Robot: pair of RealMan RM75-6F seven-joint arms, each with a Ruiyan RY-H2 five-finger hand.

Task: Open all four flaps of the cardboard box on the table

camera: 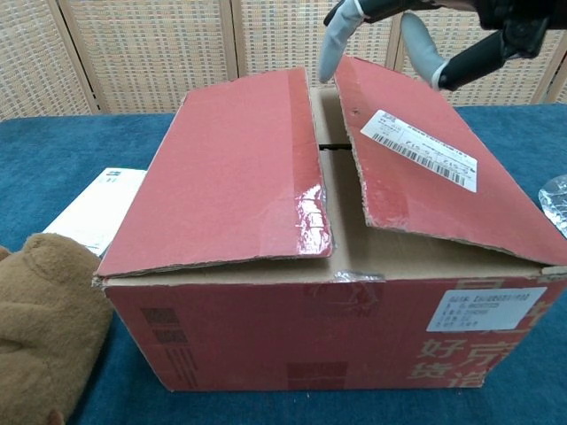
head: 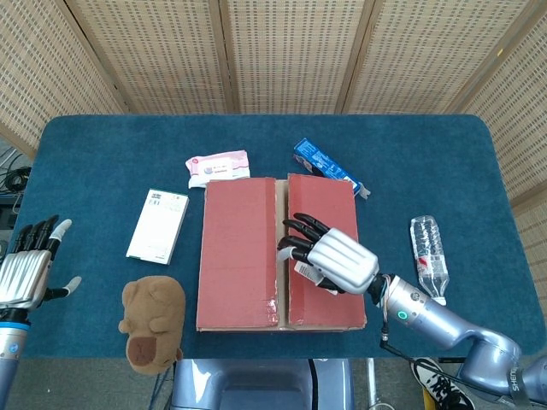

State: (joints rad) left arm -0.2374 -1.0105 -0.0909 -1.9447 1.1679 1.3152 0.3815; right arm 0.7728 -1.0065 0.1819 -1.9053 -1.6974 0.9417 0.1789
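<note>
- Right robot hand [head: 329, 260] hovers over the right-hand flap [head: 320, 248] of the cardboard box [head: 278, 254], palm down, fingers [head: 299, 229] spread and reaching toward the centre seam. Nothing is gripped, so I log it as released.
- Chest view: the right robot hand's fingertips [camera: 337, 31] sit at the top of the frame, just above the inner edge of the right-hand flap [camera: 425, 168]. Whether they touch it cannot be told.
- Left robot hand [head: 24, 272] is at 9 o'clock from the cardboard box, well apart, at the surface's [head: 102, 162] left edge. Fingers apart, holding nothing.
- Cardboard box sits near the middle of the surface, toward the front edge. Both red top flaps lie roughly closed, with a narrow gap between them.
- Chest view: left-hand flap [camera: 230, 168] and right-hand flap both tilt up slightly at the seam. A dark slot shows between them. White shipping label [camera: 423, 149] on the right-hand flap.
- White carton [head: 158, 225] at 9 o'clock from the box, near it.
- Brown plush toy [head: 152, 323] at 8 o'clock, beside the front left corner of the box.
- Pink-and-white packet [head: 218, 166] at 11 o'clock, touching or just beside the box's far edge.
- Blue packet [head: 325, 164] at 1 o'clock, by the far right corner.
- Clear plastic bottle [head: 429, 256] lies at 3 o'clock, apart from the box.
</note>
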